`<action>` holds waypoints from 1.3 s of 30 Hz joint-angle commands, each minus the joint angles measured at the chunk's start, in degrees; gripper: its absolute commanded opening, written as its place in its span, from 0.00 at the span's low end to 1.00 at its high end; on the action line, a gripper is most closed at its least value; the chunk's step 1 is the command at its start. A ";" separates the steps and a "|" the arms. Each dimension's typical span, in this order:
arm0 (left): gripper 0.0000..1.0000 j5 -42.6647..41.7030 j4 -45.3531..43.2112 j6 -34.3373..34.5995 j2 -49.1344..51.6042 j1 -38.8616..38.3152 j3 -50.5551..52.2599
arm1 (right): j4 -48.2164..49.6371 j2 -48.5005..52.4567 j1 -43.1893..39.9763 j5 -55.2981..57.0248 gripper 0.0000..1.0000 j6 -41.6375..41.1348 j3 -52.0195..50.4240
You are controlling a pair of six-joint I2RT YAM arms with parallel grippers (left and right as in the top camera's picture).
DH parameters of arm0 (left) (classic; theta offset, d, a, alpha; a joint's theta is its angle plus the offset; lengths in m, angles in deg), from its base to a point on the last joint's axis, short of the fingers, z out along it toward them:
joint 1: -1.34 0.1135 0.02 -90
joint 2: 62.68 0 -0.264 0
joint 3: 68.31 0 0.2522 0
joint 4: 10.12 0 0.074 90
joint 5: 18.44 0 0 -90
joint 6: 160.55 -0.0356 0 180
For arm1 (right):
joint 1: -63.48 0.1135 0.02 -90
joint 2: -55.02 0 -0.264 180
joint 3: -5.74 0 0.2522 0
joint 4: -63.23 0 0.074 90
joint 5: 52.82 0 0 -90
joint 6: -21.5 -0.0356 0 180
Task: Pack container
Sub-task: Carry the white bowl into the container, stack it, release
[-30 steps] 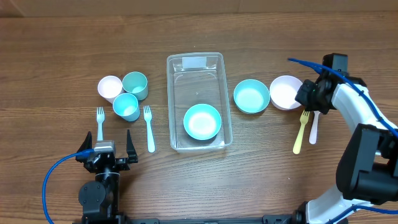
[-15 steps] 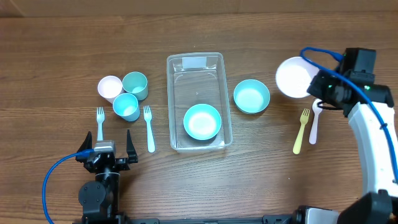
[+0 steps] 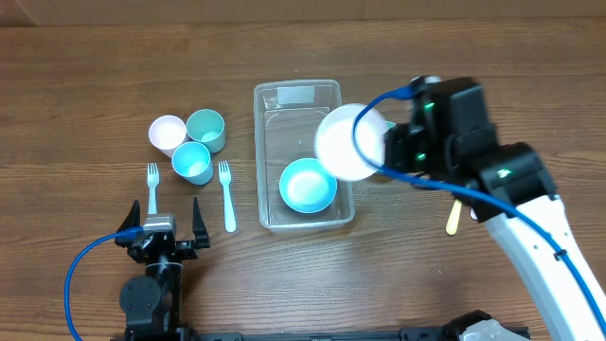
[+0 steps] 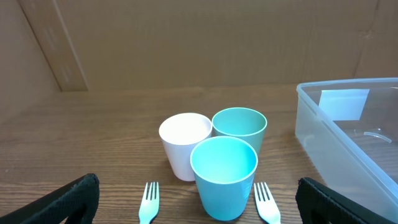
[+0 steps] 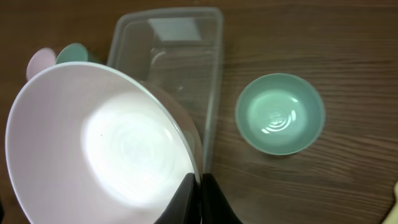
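Note:
The clear plastic container stands mid-table with a pale label at its far end and one teal bowl inside its near half. It also shows in the left wrist view and the right wrist view. My right gripper is shut on the rim of a white bowl, held in the air over the container's right wall. A second teal bowl sits on the table right of the container, mostly hidden by the arm in the overhead view. My left gripper is open and empty at the front left.
A white cup and two teal cups stand left of the container. Two light blue forks lie near them. A yellow fork pokes out from under the right arm.
My right gripper has carried the white bowl up from the far right and left across the table to above the container's right side. The left arm has not moved.

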 commanded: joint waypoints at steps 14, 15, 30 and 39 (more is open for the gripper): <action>1.00 0.11 -0.02 -0.87 -0.42 -0.11 0.20 | 3.52 21.44 11.58 3.34 0.04 -0.81 1.51; 1.00 0.11 -0.02 -0.87 -0.42 -0.11 0.20 | 3.54 21.73 11.58 3.85 0.04 -0.79 1.51; 1.00 0.11 -0.02 -0.87 -0.42 -0.11 0.20 | 3.54 22.51 11.58 6.08 0.71 -0.74 1.51; 1.00 0.11 -0.02 -0.87 -0.42 -0.11 0.20 | 0.52 20.41 10.05 8.85 0.70 -5.31 5.75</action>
